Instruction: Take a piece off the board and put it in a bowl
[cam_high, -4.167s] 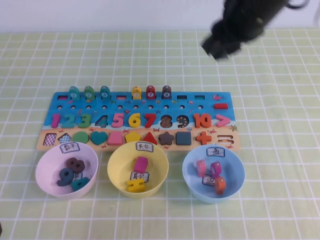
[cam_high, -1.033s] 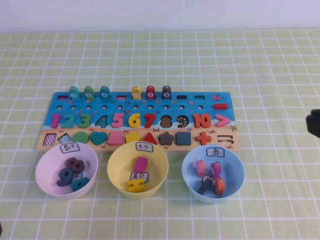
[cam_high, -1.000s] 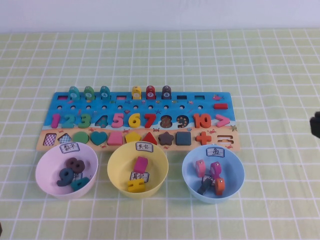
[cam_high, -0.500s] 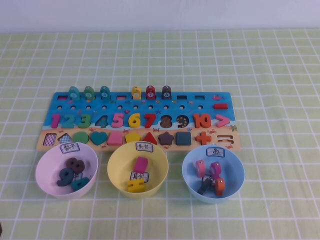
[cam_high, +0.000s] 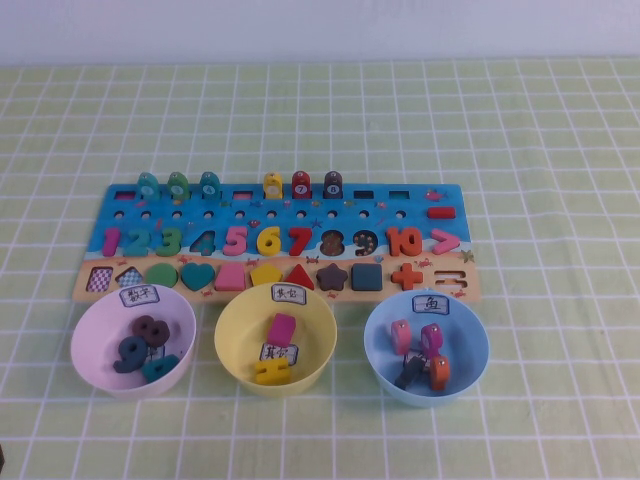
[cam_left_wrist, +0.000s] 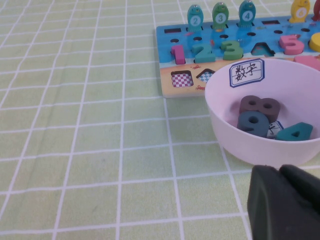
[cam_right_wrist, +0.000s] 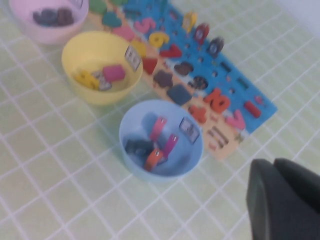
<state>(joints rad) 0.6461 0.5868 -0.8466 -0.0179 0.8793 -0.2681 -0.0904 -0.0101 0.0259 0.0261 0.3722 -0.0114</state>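
Note:
The dark navy piece lies in the light blue bowl, beside pink, magenta and orange pegs. It also shows in the right wrist view in the same bowl. The board lies behind the three bowls, with several pegs standing along its far edge. My right gripper is shut and empty, off to the side of the blue bowl and apart from it. My left gripper is shut and empty, close to the lilac bowl's near side. Neither arm shows in the high view.
A yellow bowl and a pale lilac bowl with number pieces stand in a row left of the blue bowl, in front of the board. A red peg and a dark brownish peg stand on the board. The table has a green checked cloth.
The dark piece now lies in the blue bowl, where it was absent 4.2 s ago. The right arm has drawn back to the right and left the high view.

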